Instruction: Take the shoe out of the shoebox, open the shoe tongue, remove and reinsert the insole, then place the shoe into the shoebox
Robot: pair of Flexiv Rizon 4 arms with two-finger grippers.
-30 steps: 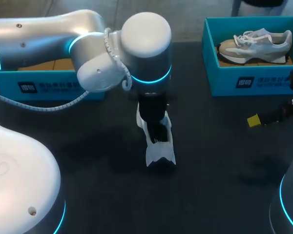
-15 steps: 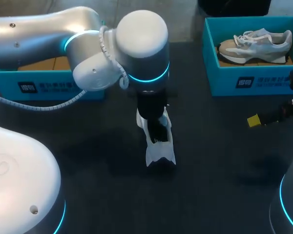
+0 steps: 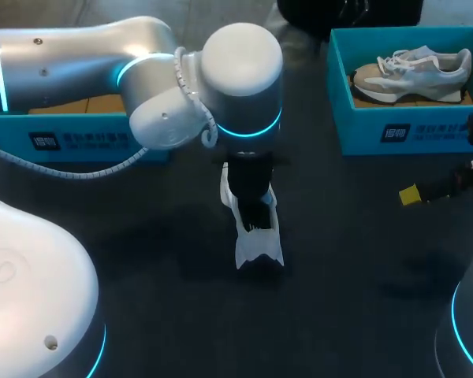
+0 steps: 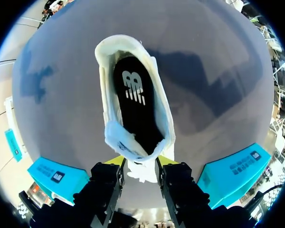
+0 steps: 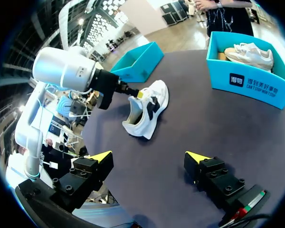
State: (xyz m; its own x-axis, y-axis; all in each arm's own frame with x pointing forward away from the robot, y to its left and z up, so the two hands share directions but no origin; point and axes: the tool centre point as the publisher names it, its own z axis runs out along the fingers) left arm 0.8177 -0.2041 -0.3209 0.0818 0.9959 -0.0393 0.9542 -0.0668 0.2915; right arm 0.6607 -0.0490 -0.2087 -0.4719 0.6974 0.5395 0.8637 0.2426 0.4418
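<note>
Okay, you've got shoe [image 3: 256,236] out of shoebox [image 3: 79,142], lying mid-table. Your left gripper [image 4: 140,161] pinches tongue [image 4: 130,151] open; insole [image 4: 135,104] seated inside. Your right gripper [image 5: 148,159] wide, empty. Insole swap, reboxing remain.

shoe [image 3: 260,246] wht cloth, matt; table [image 3: 347,260] dk, matt, smooth; shoebox [image 3: 441,130] teal cardboard; left arm [image 3: 63,55] glossy silver shell.

Silver-white L arm [image 3: 79,55], cyan light rings [image 3: 248,128], coiled white cable [image 3: 71,169], black end effector [image 4: 140,161] w/ yellow tips
</note>
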